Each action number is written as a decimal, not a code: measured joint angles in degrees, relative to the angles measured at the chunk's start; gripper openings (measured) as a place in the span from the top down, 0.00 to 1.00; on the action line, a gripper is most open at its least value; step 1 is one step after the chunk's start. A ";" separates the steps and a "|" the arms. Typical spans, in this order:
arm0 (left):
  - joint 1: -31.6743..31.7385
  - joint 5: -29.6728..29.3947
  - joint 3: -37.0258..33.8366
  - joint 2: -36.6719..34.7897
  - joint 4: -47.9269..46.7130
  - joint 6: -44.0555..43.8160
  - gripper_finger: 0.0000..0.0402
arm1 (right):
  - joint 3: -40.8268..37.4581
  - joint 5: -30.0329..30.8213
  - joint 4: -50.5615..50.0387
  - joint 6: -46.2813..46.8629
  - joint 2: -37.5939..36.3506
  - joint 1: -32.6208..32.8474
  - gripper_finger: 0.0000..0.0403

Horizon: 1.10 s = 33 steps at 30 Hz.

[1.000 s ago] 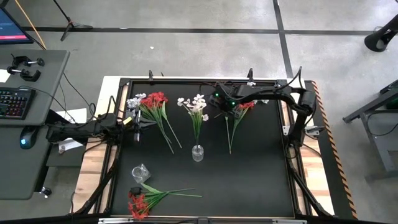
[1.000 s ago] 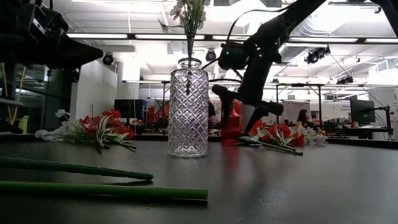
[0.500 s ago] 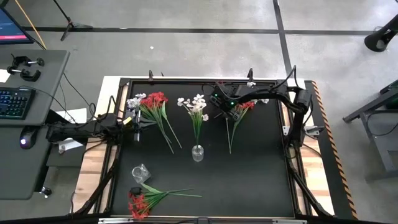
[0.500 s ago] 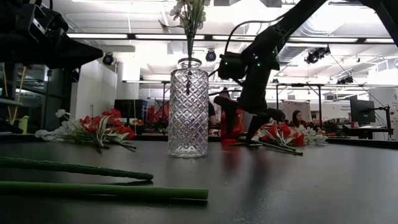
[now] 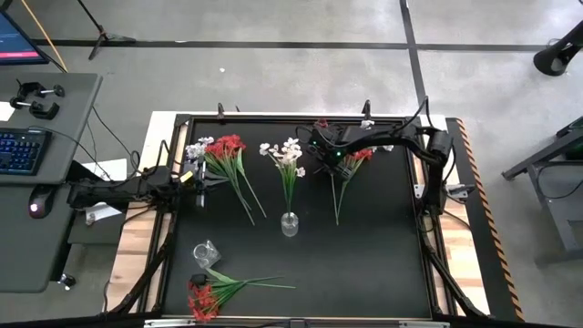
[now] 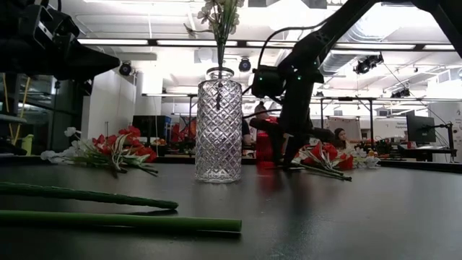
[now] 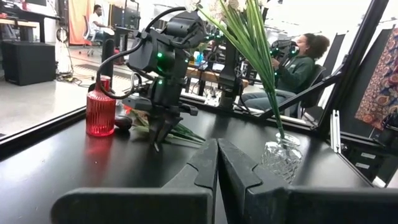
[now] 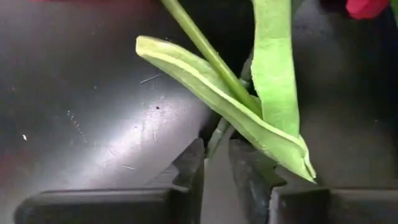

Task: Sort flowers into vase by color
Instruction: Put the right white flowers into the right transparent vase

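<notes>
A bunch of red flowers (image 5: 357, 156) lies on the black table at the far right, stems (image 5: 337, 196) toward the near edge. My right gripper (image 5: 333, 164) points down onto it, shut on a green stem among the leaves (image 8: 273, 93). White flowers (image 5: 290, 150) stand in a clear cut-glass vase (image 6: 219, 126) at mid-table. A red and white bunch (image 5: 223, 153) lies at the far left, and another red bunch (image 5: 205, 293) lies at the near left. My left gripper (image 7: 217, 163) stays shut and level at the left edge, touching nothing. My right gripper pinches one thin green stem (image 8: 217, 134) of the red bunch between its two fingers (image 8: 194, 163), just below where two leaves branch off. The fingers come from above, pointing steeply down, and lie across the stem. The flower lies on the table.
A red ribbed vase (image 7: 101, 113) stands at the far edge beside my right gripper. A small clear glass (image 5: 206, 253) sits near left. Long green stems (image 6: 108, 209) cross the near left. People sit beyond the table (image 7: 298, 62).
My right gripper has sunk onto the red bunch at the far right, rolling a little, and its wide-spread fingers have shut on a stem. The flowers have not moved.
</notes>
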 joint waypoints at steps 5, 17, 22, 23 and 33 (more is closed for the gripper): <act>-0.02 0.00 0.00 0.00 0.00 0.00 1.00 | -0.04 2.03 -1.59 -6.85 -0.40 0.74 0.98; -0.02 0.00 0.00 0.00 0.00 0.00 1.00 | -0.26 -5.38 -2.89 -26.62 -13.65 4.82 1.00; -0.02 0.00 -0.01 0.01 0.00 0.00 1.00 | -0.26 -11.17 -9.62 -29.78 -23.55 6.34 1.00; -0.01 0.00 -0.01 0.01 0.00 0.00 1.00 | -0.26 -12.21 -11.34 -30.23 -25.42 6.64 1.00; -0.01 0.00 -0.01 0.02 0.00 0.00 1.00 | -0.24 -21.22 -21.02 -37.12 -41.89 7.28 1.00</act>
